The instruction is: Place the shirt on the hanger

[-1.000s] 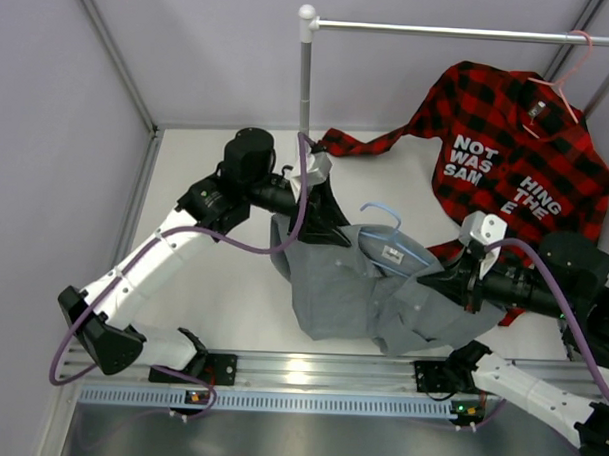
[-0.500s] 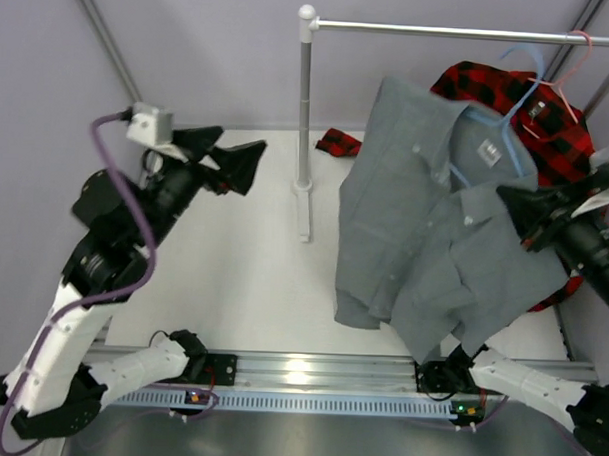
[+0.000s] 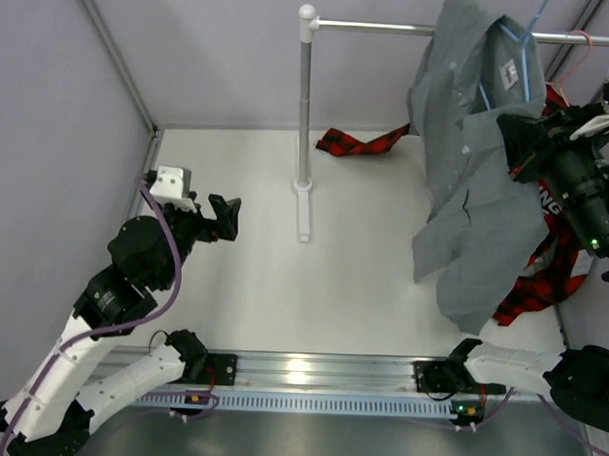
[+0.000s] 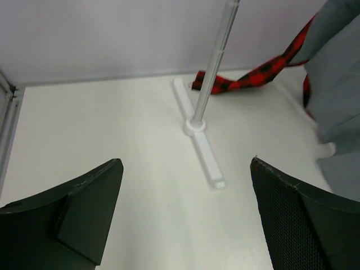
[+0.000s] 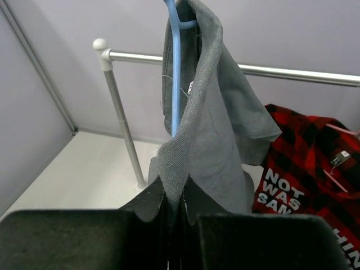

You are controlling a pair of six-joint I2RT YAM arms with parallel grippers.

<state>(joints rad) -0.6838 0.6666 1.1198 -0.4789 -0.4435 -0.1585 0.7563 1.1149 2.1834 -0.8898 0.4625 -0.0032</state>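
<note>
The grey-green shirt (image 3: 473, 184) hangs in the air at the back right, draped over the light-blue hanger (image 3: 525, 58), whose wire shows inside the collar. My right gripper (image 3: 512, 137) is shut on a fold of the shirt's cloth just below the collar. In the right wrist view the shirt (image 5: 222, 140) rises from the closed right gripper (image 5: 175, 198) and the hanger (image 5: 174, 79) runs up out of frame beside the rail. Whether its hook sits on the rail is hidden. My left gripper (image 3: 226, 217) is open and empty at the left, far from the shirt; in its own view the left gripper (image 4: 185, 169) frames bare table.
A white clothes rack has its post (image 3: 305, 108) at mid-table, its foot (image 4: 202, 149) on the table and its rail (image 3: 391, 29) running right. A red-and-black plaid shirt (image 3: 543, 276) on a pink hanger (image 3: 583, 43) hangs behind the grey one. Its sleeve (image 3: 360, 142) lies on the table. Walls close both sides.
The right gripper has lifted the shirt and hanger from above the table up to the rail. The left gripper let go of the shirt, opened wide and drew back to the left.
</note>
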